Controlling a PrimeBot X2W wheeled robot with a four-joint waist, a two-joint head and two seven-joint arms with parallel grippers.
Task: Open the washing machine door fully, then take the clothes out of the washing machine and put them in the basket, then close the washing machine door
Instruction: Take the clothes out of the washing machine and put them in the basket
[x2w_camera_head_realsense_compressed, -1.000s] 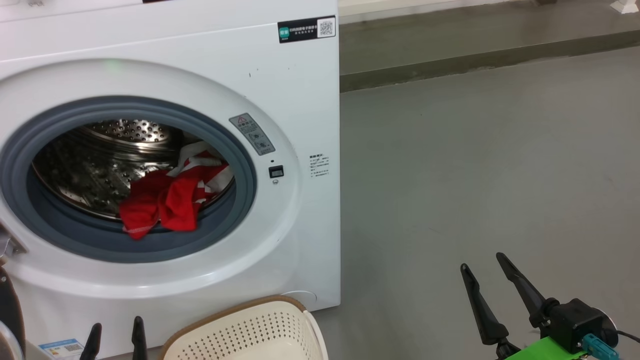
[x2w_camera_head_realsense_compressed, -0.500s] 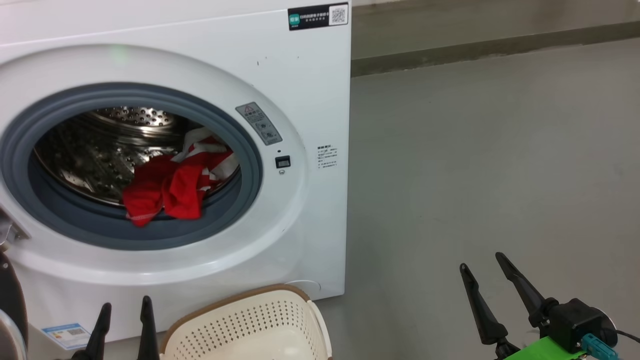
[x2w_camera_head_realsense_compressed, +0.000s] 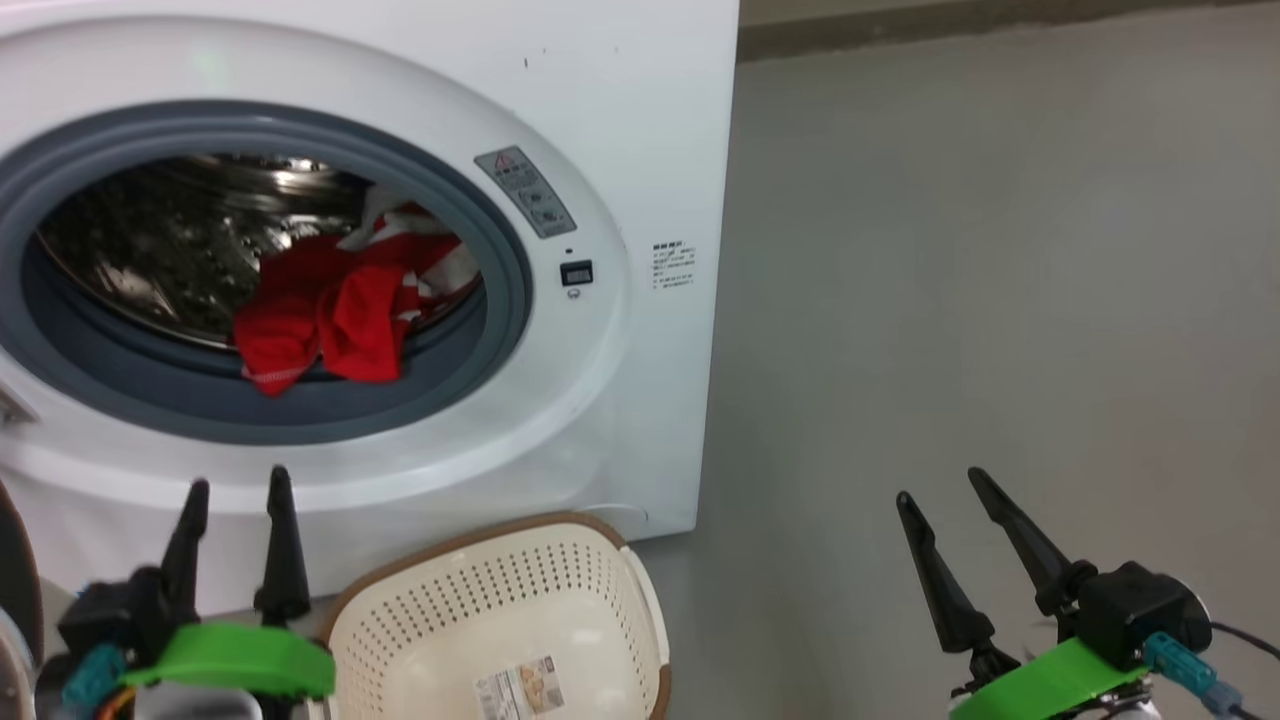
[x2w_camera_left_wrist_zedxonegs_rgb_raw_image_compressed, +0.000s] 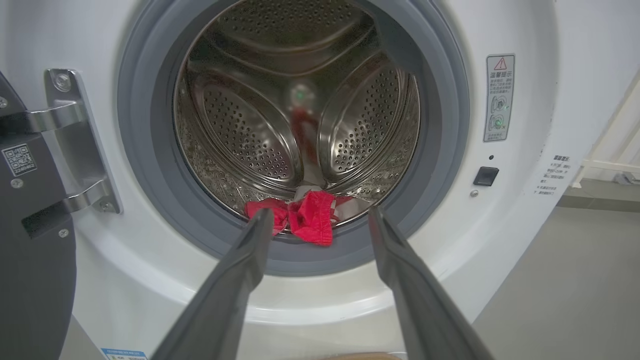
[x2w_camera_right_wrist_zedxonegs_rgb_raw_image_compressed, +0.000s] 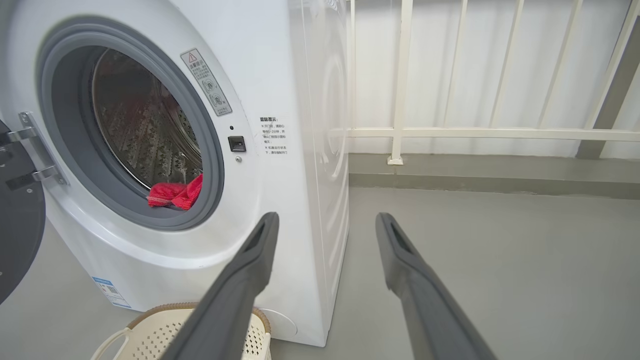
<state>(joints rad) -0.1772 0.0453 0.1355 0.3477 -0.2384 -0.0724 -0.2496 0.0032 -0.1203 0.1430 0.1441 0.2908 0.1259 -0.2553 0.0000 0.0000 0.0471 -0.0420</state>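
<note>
Though inside the washing machine (x2w_camera_head_realsense_compressed: 650, 130), clothes (x2w_camera_head_realsense_compressed: 325, 325) lengthwise across its mouth

door (x2w_camera_left_wrist_zedxonegs_rgb_raw_image_compressed: 30, 260): cut off at the left edge
basket (x2w_camera_head_realsense_compressed: 490, 600): near end cut off at the bottom edge
label (x2w_camera_head_realsense_compressed: 673, 268): print too small to read
clothes (x2w_camera_right_wrist_zedxonegs_rgb_raw_image_compressed: 175, 194): mostly behind the ring (x2w_camera_right_wrist_zedxonegs_rgb_raw_image_compressed: 212, 165), right wrist view

At two o'clock of the washing machine (x2w_camera_head_realsense_compressed: 640, 100) opening: grey warning label (x2w_camera_left_wrist_zedxonegs_rgb_raw_image_compressed: 500, 97) with red triangle, Chinese heading, two round pictograms. At three o'clock: small Chinese print block (x2w_camera_left_wrist_zedxonegs_rgb_raw_image_compressed: 557, 175), too fine to read. On the washing machine door (x2w_camera_left_wrist_zedxonegs_rgb_raw_image_compressed: 30, 280): QR sticker (x2w_camera_left_wrist_zedxonegs_rgb_raw_image_compressed: 16, 160). Inside the basket (x2w_camera_head_realsense_compressed: 560, 590): label sticker (x2w_camera_head_realsense_compressed: 518, 687), unreadable.
</note>
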